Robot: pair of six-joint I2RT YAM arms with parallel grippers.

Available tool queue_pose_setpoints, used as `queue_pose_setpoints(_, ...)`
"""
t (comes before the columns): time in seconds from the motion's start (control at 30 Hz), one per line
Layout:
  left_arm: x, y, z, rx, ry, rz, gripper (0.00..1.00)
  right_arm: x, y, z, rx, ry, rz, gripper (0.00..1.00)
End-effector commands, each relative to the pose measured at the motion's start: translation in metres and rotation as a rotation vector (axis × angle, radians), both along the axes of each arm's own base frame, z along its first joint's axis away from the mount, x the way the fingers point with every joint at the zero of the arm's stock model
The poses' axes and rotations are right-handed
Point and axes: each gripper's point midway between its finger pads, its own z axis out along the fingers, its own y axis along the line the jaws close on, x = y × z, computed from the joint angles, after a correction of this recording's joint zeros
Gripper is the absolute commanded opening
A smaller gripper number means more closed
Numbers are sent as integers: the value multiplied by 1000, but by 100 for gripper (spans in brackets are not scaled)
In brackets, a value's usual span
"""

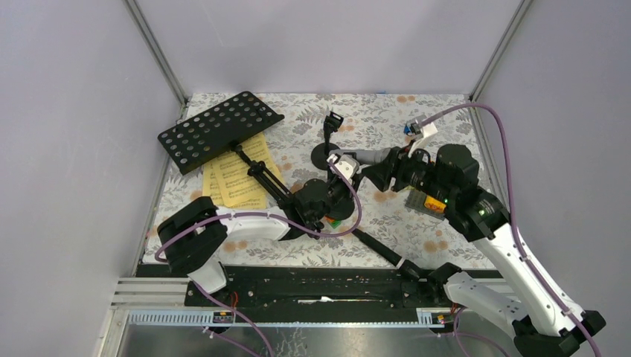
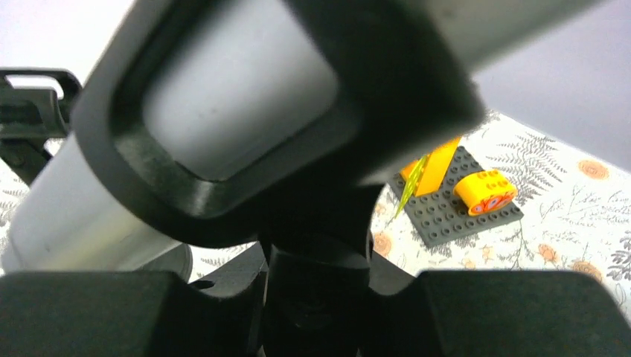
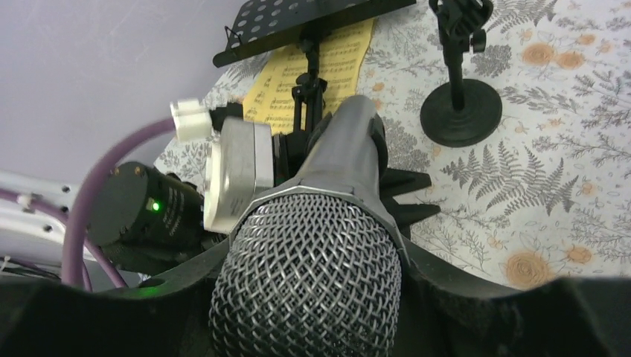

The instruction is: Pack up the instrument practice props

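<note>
My right gripper (image 1: 381,172) (image 3: 309,305) is shut on the mesh head of the silver microphone (image 1: 366,157) (image 3: 312,275). The microphone's body sits in the clip of a short black mic holder (image 2: 298,149). My left gripper (image 1: 330,195) (image 2: 320,297) is shut on that holder's stem. The second mic holder (image 1: 327,141) (image 3: 457,111) stands empty further back. The black perforated music rack (image 1: 219,130) (image 3: 312,18) lies tipped over at the back left, on the yellow sheet-music pages (image 1: 238,175) (image 3: 327,67). I can make out the black microphone.
A grey studded baseplate (image 1: 424,202) (image 2: 465,212) with an orange curved block (image 2: 485,192) lies under my right arm. A small blue toy car (image 1: 409,129) sits at the back right. The black microphone lies toward the near edge.
</note>
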Motion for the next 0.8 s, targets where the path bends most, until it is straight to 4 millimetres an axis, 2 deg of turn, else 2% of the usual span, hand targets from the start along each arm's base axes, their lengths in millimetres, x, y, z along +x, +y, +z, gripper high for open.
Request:
queue_pose_setpoints(0.0,-7,12,60,-176,-39,-2,0,-27,11,-5,86,-19,118,0)
queue_pose_setpoints(0.2,-21,28,89,-247,-69,-30,0,-39,12,-37,122,63,132,0)
queue_pose_setpoints(0.27,-26,33,100,-268,-84,-43,0,-41,11,-45,114,91,129,5)
queue_pose_setpoints(0.37,-31,35,105,-264,-110,-64,0,-42,9,-57,72,143,123,16)
queue_pose_setpoints(0.4,-32,35,105,-253,-120,-71,0,-40,7,-56,51,146,109,24)
queue_pose_setpoints(0.43,-33,35,103,-238,-130,-75,0,-39,4,-57,27,152,94,36)
queue_pose_setpoints(0.53,-36,39,97,-201,-153,-78,0,-42,-3,-46,-10,129,91,65)
queue_pose_setpoints(0.6,-38,42,91,-168,-175,-81,0,-45,-6,-26,0,83,97,81)
queue_pose_setpoints(0.67,-40,45,83,-130,-190,-85,0,-48,-9,-4,10,44,95,89)
queue_pose_setpoints(0.77,-42,50,73,-72,-204,-86,0,-49,-13,21,-9,38,83,94)
